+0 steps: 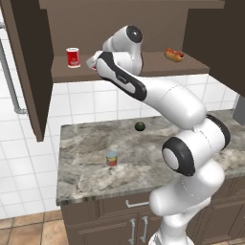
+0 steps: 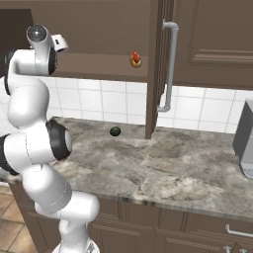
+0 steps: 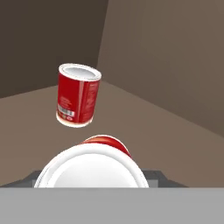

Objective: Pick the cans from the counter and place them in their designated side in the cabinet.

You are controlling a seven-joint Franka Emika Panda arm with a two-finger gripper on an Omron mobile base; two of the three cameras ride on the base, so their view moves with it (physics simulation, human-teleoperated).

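One red, white-rimmed cylindrical can (image 3: 89, 165), likely rigid, light and slippery, is sitting at the two-finger gripper (image 1: 92, 64), best grasped mid-wall; finger closure cannot be determined.

My surface (image 1: 143, 158): polished grey-brown marbled stone, faint sheen. Cabinet (image 1: 28, 62) above it: dark brown wood, matt, smooth. Red can (image 1: 73, 57) on the cabinet shelf: glossy label, white rim. Second can (image 1: 111, 158) on my surface: blue-grey top, orange-red band. Wall behind my surface: glazed white tile. Drawers below: brown wood, metal handles.
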